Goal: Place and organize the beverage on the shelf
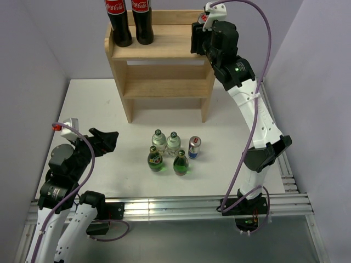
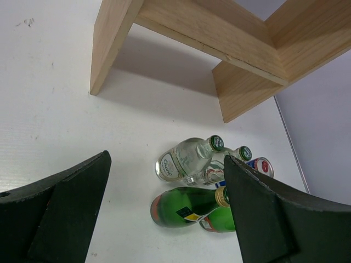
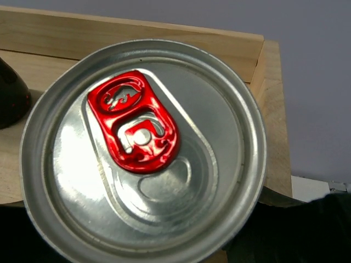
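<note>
Clamped in the right end effector [image 1: 198, 36]: one slim can [image 3: 143, 148], red tab up, at the right end of the shelf's [image 1: 164, 49] top tier, just inside the low rim; set down or not, impossible to tell. At the left end of that tier: two cola bottles [image 1: 119, 24]. Spread wide and grasping nothing, over the counter [image 1: 93, 104]: the left end effector [image 1: 107, 140]. Clustered near it, in front of the shelf: two clear bottles [image 1: 158, 140], the second can [image 1: 194, 147], two green bottles [image 1: 155, 159].
</note>
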Robot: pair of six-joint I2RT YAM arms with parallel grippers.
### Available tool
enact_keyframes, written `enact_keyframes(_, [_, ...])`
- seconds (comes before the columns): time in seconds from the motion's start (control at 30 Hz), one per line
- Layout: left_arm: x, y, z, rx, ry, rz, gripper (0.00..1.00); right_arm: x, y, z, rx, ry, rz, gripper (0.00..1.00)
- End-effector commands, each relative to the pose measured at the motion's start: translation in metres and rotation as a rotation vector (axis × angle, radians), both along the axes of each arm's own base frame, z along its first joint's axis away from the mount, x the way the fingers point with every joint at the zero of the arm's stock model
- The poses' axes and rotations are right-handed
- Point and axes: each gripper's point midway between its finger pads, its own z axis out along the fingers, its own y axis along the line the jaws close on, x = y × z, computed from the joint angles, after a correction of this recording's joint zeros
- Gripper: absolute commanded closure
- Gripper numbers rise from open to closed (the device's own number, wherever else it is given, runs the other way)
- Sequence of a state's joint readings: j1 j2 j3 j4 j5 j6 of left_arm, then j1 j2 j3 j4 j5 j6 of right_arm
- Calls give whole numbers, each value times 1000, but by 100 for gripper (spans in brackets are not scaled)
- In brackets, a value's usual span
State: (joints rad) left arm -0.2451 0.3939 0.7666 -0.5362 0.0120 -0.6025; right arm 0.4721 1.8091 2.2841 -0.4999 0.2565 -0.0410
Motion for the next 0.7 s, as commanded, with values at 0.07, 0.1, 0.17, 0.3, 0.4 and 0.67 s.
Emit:
enact_keyframes(0.07, [1,1,8,1,-41,4,10,-5,-10,16,41,-24,-17,100])
enact_keyframes(0.1, [1,2,9,1,-41,6,10,-5,-10,15,42,-20,-19,98])
enact_keyframes(0.17, [0,2,9,0,-44,6,10,-4,-9,12,42,-14,-19,74])
enact_keyframes(0.3, [0,2,9,0,-44,7,10,-2,-10,6,41,1,-30,37])
enact_keyframes(0.4, [0,2,9,0,-45,7,10,0,-11,3,39,4,-41,27])
enact_keyframes(0.67, [0,3,10,-1,-48,9,10,3,-9,-2,59,18,-44,13])
